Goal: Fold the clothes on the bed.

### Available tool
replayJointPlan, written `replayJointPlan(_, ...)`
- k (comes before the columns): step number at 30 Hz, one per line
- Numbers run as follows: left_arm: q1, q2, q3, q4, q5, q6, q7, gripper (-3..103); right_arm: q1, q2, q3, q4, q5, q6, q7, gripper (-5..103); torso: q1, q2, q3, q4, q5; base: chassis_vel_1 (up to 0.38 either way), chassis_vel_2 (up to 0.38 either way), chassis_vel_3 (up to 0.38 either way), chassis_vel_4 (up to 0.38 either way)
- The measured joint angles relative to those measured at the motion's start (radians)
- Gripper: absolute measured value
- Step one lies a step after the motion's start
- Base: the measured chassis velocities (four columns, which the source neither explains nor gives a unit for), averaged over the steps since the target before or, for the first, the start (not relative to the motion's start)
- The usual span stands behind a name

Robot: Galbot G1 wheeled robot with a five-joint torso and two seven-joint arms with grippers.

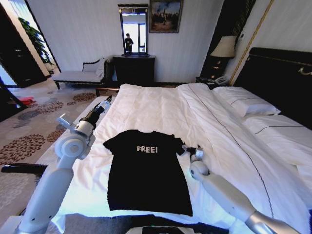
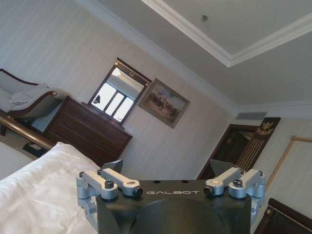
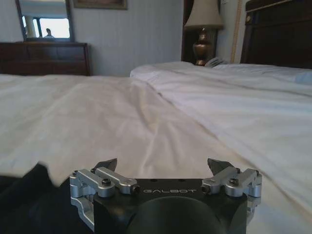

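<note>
**T-shirt flat on the bed, both grippers empty**

The T-shirt point(image 1: 147, 170) lies spread on the white duvet point(image 1: 161, 109) of the bed point(image 1: 273, 73), lettering up. The right gripper point(image 1: 187, 149) sits low with fingers spread wide, the shirt's sleeve just beside them. The left gripper point(image 1: 108, 100) hangs raised beyond the shirt, fingers likewise released, aimed toward the dresser point(image 1: 133, 69) and mirror point(image 1: 133, 29). A lamp point(image 1: 224, 48) stands by the headboard.

Black T-shirt point(image 1: 148, 170) with white "FREE!" lettering lies on the white duvet point(image 1: 161, 109) of the dark-framed bed point(image 1: 280, 73).
</note>
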Motion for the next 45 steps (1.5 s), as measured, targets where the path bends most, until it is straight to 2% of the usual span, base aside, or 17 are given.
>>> replayJointPlan(5, 0.005, 0.001, -0.001, 0.000, 0.001, 0.001, 0.000, 100, -0.013, -0.019, 0.013, 0.054, 0.028, 0.005, 0.001, 100, 0.000, 0.000, 0.000, -0.0002, -0.0002, 0.000, 0.000, 0.000, 0.000)
replayJointPlan(11, 0.014, 0.009, -0.009, -0.006, 0.001, 0.002, -0.002, 100, -0.067, -0.022, -0.026, 0.130, 0.035, 0.008, 0.004, 100, 0.000, 0.000, 0.000, -0.0003, -0.0003, 0.000, 0.000, 0.000, 0.000)
replayJointPlan(21, 0.027, 0.018, -0.018, -0.013, 0.000, 0.003, -0.009, 100, -0.033, 0.020, -0.105, 0.054, -0.008, 0.031, -0.026, 100, 0.000, 0.000, 0.000, 0.0000, -0.0001, 0.000, 0.000, 0.000, 0.000)
replayJointPlan(26, 0.026, 0.019, -0.018, -0.009, 0.000, 0.004, -0.012, 100, -0.013, 0.033, -0.130, 0.007, -0.052, 0.018, -0.026, 100, 0.000, 0.000, 0.000, -0.0001, -0.0002, 0.000, 0.000, 0.000, 0.000)
replayJointPlan(34, 0.016, 0.012, -0.011, -0.001, 0.000, 0.006, -0.013, 100, 0.005, 0.034, -0.123, -0.055, -0.141, -0.028, 0.007, 100, 0.000, 0.000, 0.000, -0.0002, -0.0001, 0.000, 0.000, 0.000, 0.000)
replayJointPlan(45, 0.009, 0.004, -0.003, 0.008, 0.007, 0.007, -0.013, 100, 0.039, 0.019, -0.049, -0.073, -0.148, -0.029, 0.027, 100, 0.000, 0.000, 0.000, -0.0002, -0.0001, 0.000, 0.000, 0.000, 0.000)
